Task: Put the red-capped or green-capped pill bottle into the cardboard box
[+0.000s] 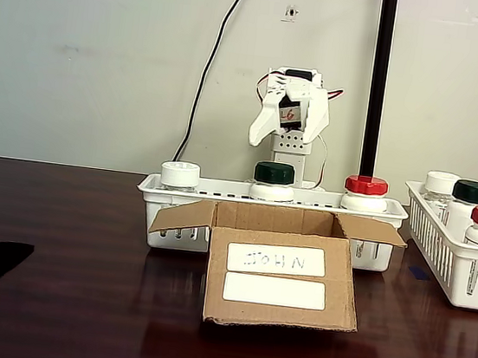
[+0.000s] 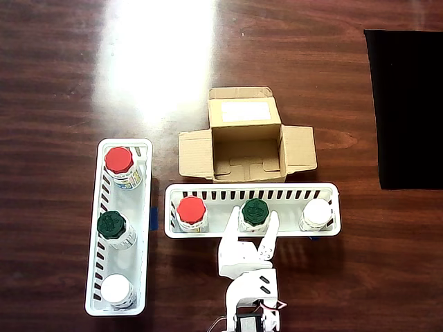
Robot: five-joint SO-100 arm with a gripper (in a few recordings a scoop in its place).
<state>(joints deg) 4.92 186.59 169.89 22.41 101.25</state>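
A green-capped pill bottle (image 2: 255, 209) (image 1: 274, 175) stands in the middle of a white slotted basket (image 2: 249, 187) (image 1: 220, 187). A red-capped bottle (image 2: 191, 211) (image 1: 366, 188) stands in the same basket. My white gripper (image 2: 253, 221) (image 1: 286, 139) is open. It hangs above the green cap, one finger to each side of it in the overhead view, touching nothing. The cardboard box (image 2: 297, 149) (image 1: 279, 276) sits open and empty right beside the basket, on the side away from the arm. Its labelled side faces the fixed camera.
A white-capped bottle (image 2: 317, 213) shares the basket. A second white basket (image 2: 144, 207) (image 1: 442, 230) holds a red-capped (image 2: 119, 161), a green-capped (image 2: 111, 225) and a white-capped bottle (image 2: 115, 289). A black mat (image 2: 408, 104) lies at the table edge. A black pole (image 1: 379, 83) rises behind.
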